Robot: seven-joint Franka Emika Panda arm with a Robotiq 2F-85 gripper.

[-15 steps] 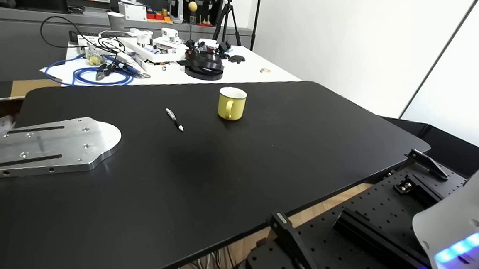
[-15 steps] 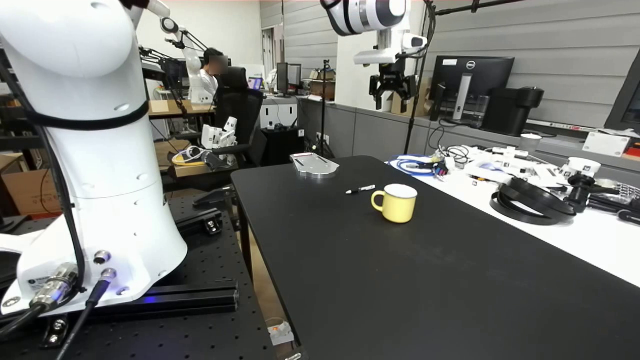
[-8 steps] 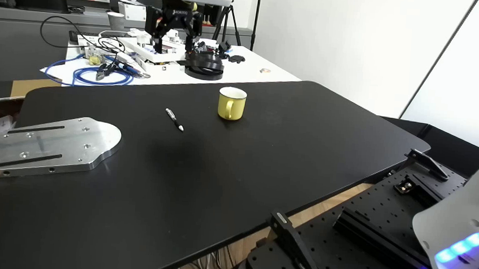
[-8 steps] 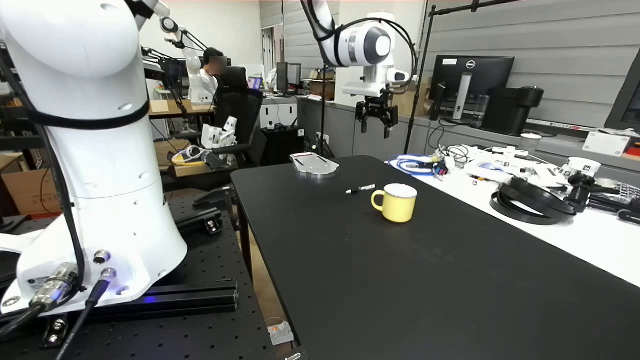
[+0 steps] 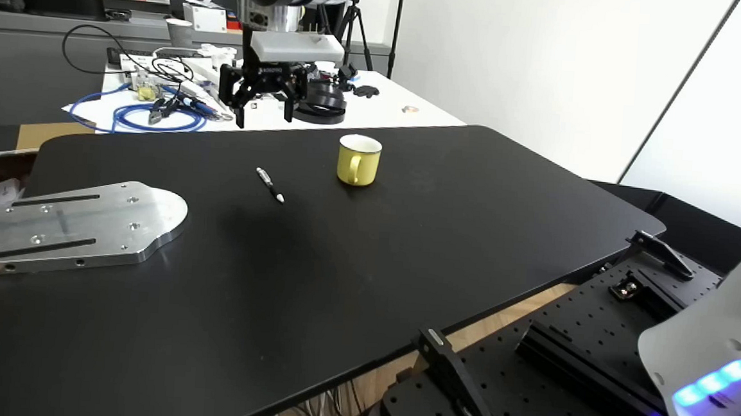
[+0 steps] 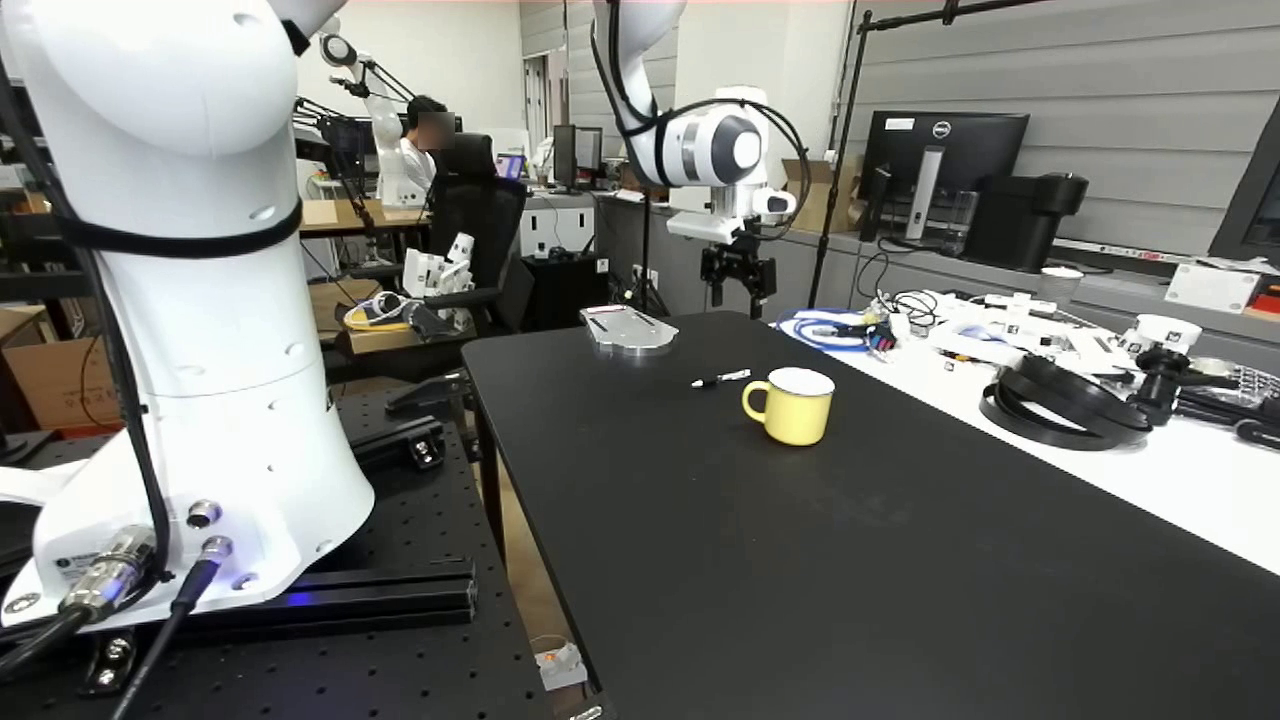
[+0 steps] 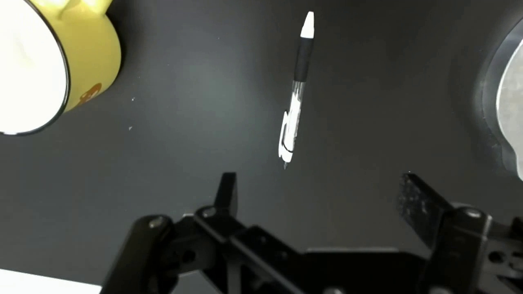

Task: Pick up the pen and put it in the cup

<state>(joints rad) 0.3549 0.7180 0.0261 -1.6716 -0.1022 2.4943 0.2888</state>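
The pen, whitish-grey with a black grip and white tip, lies flat on the black table in both exterior views. In the wrist view the pen lies ahead of the fingertips, nearer the left finger. The yellow cup with a white inside stands upright beside the pen in both exterior views. The cup is partly cut off at the wrist view's upper left. My gripper is open and empty, above the table's far edge, apart from pen and cup.
A silver metal plate lies on the black table; its rounded end shows in the wrist view. A white table behind carries blue cable, black round parts and white devices.
My gripper has come down from high up towards the table, staying open. In an exterior view it has also shifted a little to the left. The pen and cup have not moved.
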